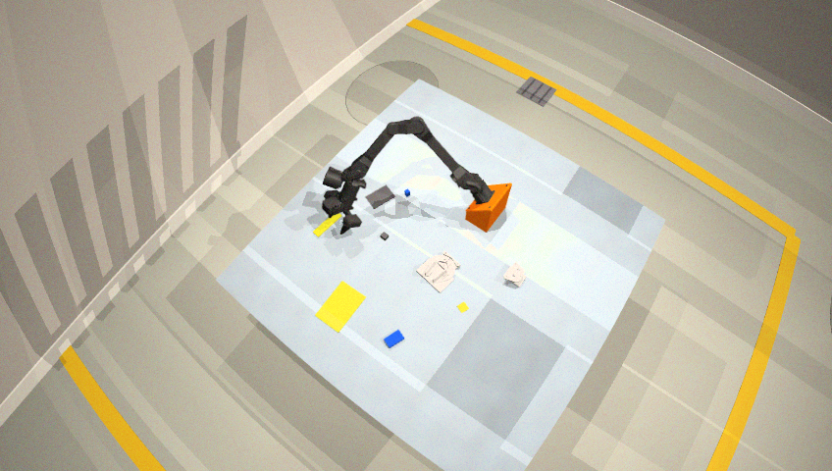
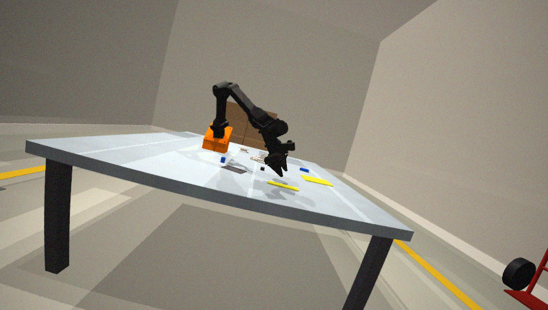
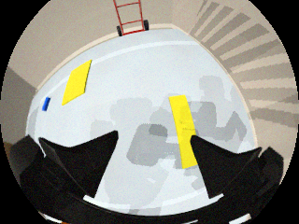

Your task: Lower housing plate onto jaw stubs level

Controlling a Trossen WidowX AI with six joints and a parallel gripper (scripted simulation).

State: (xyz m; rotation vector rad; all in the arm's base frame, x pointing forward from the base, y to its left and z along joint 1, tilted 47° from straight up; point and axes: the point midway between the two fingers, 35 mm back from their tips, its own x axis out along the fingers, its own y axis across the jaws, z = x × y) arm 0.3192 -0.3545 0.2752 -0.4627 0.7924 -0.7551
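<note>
A cream base part (image 1: 431, 276) (image 2: 254, 157) lies on the table with raised shapes on it that look like the jaws; pins and stubs are too small to tell. A smaller cream piece (image 1: 514, 275) (image 2: 243, 149), apparently the housing plate, lies apart from it, to its right in the top view. My gripper (image 2: 283, 172) (image 3: 156, 137) is open and empty, above the table beside the yellow strip, well away from both cream parts. Neither cream part shows in the wrist view.
A yellow strip (image 1: 326, 226) (image 2: 283, 185) (image 3: 181, 128) lies near the fingers. A yellow sheet (image 1: 339, 306) (image 2: 316, 180) (image 3: 78, 83), blue block (image 1: 393, 338) (image 2: 304, 169) (image 3: 46, 104), yellow square (image 1: 462, 306), dark plate (image 1: 380, 196), dark cube (image 1: 384, 235) and blue cube (image 1: 407, 192) lie around.
</note>
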